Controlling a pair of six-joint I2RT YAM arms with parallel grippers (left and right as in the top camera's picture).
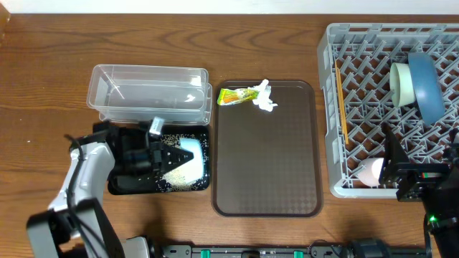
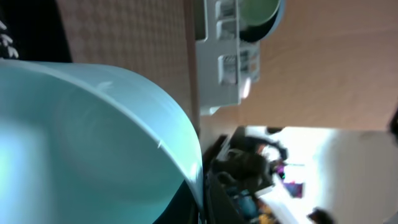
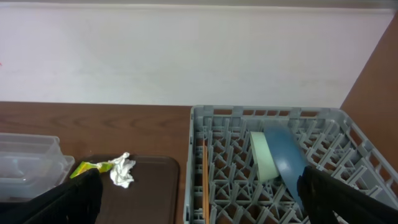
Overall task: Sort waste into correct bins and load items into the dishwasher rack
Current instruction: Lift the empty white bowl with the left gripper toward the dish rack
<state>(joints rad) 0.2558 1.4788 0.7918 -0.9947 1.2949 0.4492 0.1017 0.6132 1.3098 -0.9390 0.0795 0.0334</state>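
Wooden tabletop [image 1: 43,86] runs under everything, and the move ahead of me turns on one line across it, from left to right. My left gripper [image 1: 159,155] is clamped on the white bowl [image 1: 185,154], holding it tipped on its side over the black tray [image 1: 143,190], mouth towards the rice grains [image 1: 179,175] scattered there. In my left wrist view the bowl's pale wall fills the near side and only my own fingertips show, so I judge the grip from the overhead. The dishwasher rack [image 1: 331,129] lies well off to the right of that bowl, with the whole brown serving tray [image 1: 265,158] between. My right gripper [image 3: 199,183] hangs at the rack's near edge, fingers spread wide and empty. So the left arm has the bowl, yet the right arm is far nearer its destination. I reckon the bowl must travel straight rightwards over the brown tray. The snack wrapper [image 1: 235,95] and tissue [image 1: 265,99] lie touching at that tray's far edge, near the clear tub [image 1: 147,89].
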